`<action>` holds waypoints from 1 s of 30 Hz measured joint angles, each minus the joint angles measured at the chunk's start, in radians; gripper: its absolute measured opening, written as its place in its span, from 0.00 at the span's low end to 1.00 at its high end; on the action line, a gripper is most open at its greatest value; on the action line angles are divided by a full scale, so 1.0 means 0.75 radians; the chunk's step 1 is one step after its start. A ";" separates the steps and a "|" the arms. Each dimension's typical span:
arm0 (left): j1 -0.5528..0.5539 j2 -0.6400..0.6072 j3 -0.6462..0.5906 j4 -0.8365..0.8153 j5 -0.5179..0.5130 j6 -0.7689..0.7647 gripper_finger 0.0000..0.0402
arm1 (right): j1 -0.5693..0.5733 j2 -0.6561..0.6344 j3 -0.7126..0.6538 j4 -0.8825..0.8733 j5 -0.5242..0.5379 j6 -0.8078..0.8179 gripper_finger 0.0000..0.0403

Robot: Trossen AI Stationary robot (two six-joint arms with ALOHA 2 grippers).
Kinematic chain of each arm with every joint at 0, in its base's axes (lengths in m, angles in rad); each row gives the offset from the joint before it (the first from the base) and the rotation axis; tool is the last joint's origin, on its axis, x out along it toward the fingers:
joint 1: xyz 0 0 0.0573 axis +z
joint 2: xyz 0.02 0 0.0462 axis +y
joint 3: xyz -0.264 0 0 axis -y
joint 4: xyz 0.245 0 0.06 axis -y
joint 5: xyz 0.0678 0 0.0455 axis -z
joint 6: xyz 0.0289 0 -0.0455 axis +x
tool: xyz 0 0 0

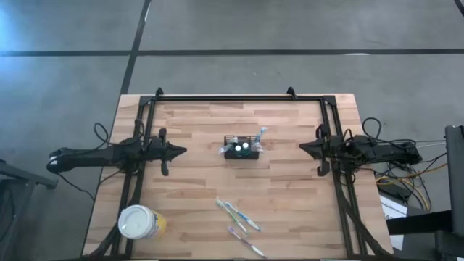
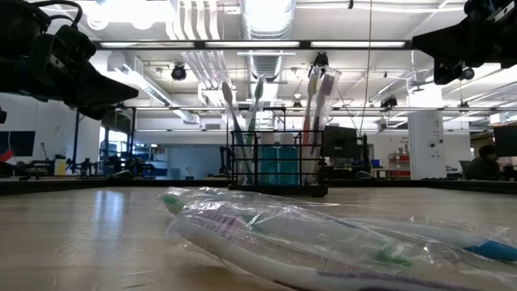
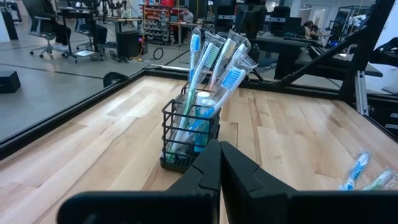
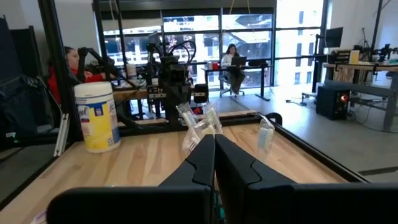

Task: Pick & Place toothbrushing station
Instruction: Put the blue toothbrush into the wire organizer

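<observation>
The toothbrushing station (image 1: 242, 150), a small black slatted holder with several wrapped toothbrushes standing in it, rests on its base at the table's middle; it also shows in the low view (image 2: 279, 166) and the left wrist view (image 3: 189, 140). My left gripper (image 1: 183, 151) is shut and empty, to the station's left, above the table. My right gripper (image 1: 302, 147) is shut and empty, to the station's right. In the right wrist view the fingers (image 4: 214, 165) hide most of the station; only the brush tops (image 4: 199, 127) show.
Several wrapped toothbrushes (image 1: 239, 217) lie loose on the table near its front edge, close before the low camera (image 2: 323, 242). A round white-lidded wipes canister with a yellow label (image 1: 140, 222) stands at the front left. A black frame rail (image 1: 239, 98) runs along the far edge and sides.
</observation>
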 joint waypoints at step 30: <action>0.000 0.000 0.004 0.007 0.002 0.065 0.01 | 0.471 1.544 0.757 -0.203 0.307 0.378 0.02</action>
